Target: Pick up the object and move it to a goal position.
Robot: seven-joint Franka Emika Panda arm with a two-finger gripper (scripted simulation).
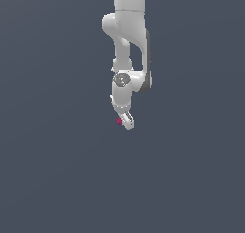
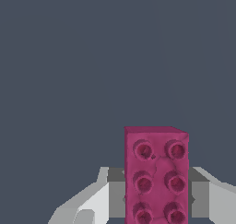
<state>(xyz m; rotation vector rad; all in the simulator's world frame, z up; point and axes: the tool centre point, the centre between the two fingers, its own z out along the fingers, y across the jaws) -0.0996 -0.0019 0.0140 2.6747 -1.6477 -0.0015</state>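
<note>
Wrist view up close: the gripper (image 2: 156,197) has its fingers (image 2: 90,202) clamped on the magenta block (image 2: 156,174), studs facing the camera. From the exterior view, the block (image 1: 119,121) sits at the gripper (image 1: 125,122) tip's 9 o'clock, arm (image 1: 127,40) hanging down from 12.

Pink studded block (image 2: 156,174) apparently clamped by hand (image 2: 154,197).

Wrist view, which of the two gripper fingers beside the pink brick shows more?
The finger on the side of the pink brick's shaded face; the other finger is cut off.
</note>
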